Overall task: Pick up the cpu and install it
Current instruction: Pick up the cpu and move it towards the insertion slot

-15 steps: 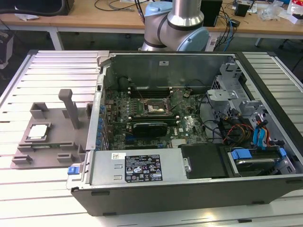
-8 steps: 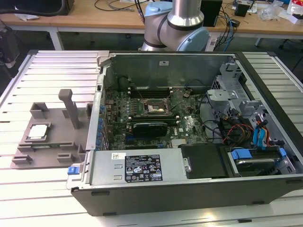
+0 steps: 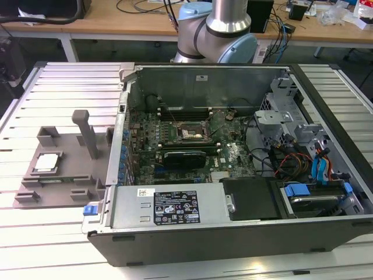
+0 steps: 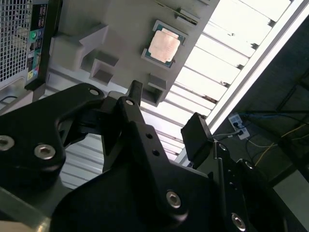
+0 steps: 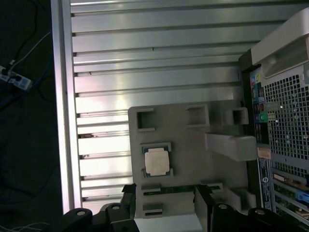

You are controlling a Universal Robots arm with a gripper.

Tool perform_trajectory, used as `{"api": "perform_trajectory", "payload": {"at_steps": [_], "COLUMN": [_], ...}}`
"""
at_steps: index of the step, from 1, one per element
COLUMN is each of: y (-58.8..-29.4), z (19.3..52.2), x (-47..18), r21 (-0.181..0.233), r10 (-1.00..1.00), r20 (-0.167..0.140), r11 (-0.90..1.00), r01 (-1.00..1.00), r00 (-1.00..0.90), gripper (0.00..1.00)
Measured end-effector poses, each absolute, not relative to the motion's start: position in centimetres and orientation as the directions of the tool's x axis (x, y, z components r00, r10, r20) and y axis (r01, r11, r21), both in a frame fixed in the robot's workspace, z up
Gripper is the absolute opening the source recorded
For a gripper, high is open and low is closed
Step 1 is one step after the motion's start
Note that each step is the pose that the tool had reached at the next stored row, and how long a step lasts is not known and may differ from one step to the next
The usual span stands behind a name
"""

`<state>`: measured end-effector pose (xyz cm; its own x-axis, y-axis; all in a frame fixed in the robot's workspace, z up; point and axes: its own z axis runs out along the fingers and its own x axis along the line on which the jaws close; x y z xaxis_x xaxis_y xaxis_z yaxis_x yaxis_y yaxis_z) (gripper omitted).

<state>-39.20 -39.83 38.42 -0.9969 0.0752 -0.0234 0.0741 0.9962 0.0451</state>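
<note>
Well, nothing is in hand yet. The gripper hangs above the grey fixture, and its fingers stand apart with nothing between them. The cpu lies flat in a square nest on that fixture, metal top up. The fixture rests on the slatted tabletop just beside the open computer case, on the exterior view's left.

My main worry is the grip itself. The chip is thin and sits low in its nest, so I judge there is little edge to catch. If I come down off-centre, a finger could land on the nest's lip or on the chip's top. It might then tip up or slide out of the grip.

The fixture's upright post stands near the nest, and a careless swing could knock it. The case wall stands between the fixture and the socket, so a low carry may clip it. A chip held crooked would probably seat badly in the socket and could harm it.

By my count there is one cpu, one fixture with one tall post, one case and one socket. There is also one arm, and the gripper has two fingers.
</note>
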Motion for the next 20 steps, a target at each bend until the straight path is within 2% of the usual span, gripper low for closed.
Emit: {"api": "perform_trajectory", "payload": {"at_steps": [20], "y": [-39.8], "z": [36.3], "x": [-39.2], "r21": [0.045], "r10": [0.075], "r20": [-0.023], "r11": [0.996], "r01": [0.074], "r00": [-0.997], "gripper": [0.60]}}
